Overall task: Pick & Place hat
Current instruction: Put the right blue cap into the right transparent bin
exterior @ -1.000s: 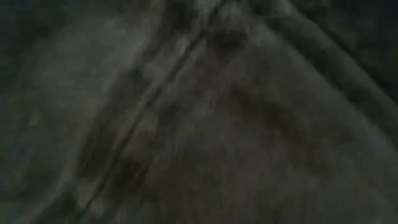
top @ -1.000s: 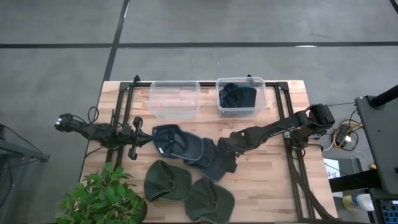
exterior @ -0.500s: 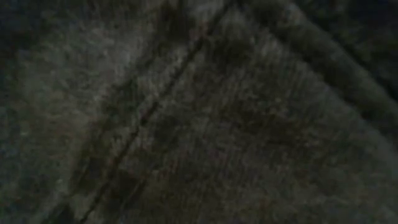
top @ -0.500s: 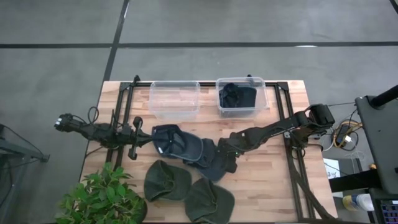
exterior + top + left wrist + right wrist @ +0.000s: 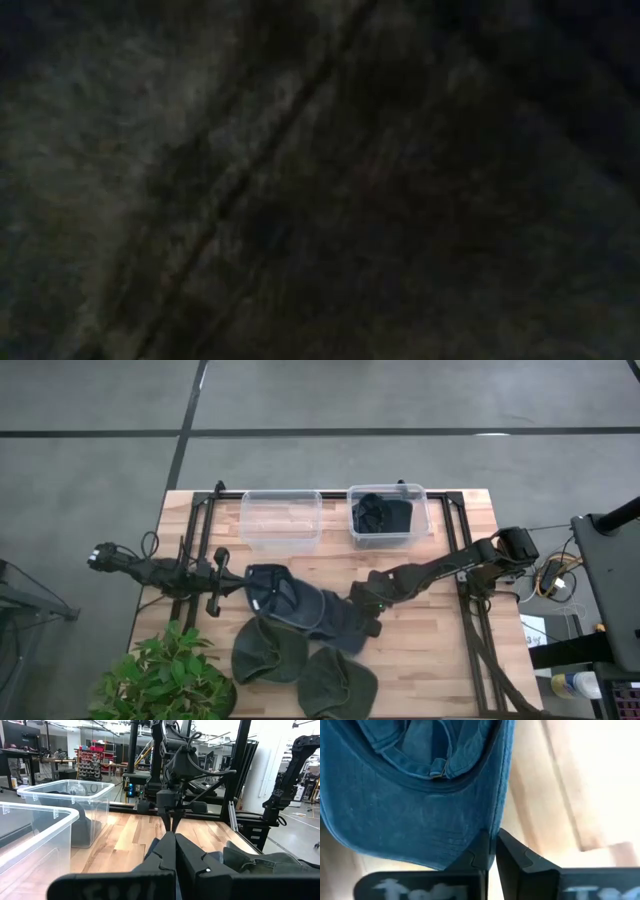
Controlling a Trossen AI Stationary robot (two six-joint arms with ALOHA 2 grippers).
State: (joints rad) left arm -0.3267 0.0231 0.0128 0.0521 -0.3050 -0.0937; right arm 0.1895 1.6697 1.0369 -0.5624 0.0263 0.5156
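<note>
Right gripper [image 5: 365,603] is down at mid-bench, and the right wrist view shows why: its fingers are pinched together on the edge of the blue hat's [image 5: 415,790] brim, cloth caught right at the tips. That thin-edge hold looks chosen so the hat can be dragged or lifted without bunching the crown. From above, the blue hat [image 5: 290,600] lies flat on the bench [image 5: 420,650], spread away from the gripper toward the left arm, overlapping a dark hat [image 5: 345,625], with two green hats [image 5: 300,665] near the front edge beside a plant [image 5: 160,675]. Two bins sit at the back: the clear bin [image 5: 281,518] empty, the other bin [image 5: 388,513] holding dark cloth, the likely drop spot. Left gripper [image 5: 170,845] waits by the left rail, fingers pressed together on nothing. Low view is smothered by fabric.
</note>
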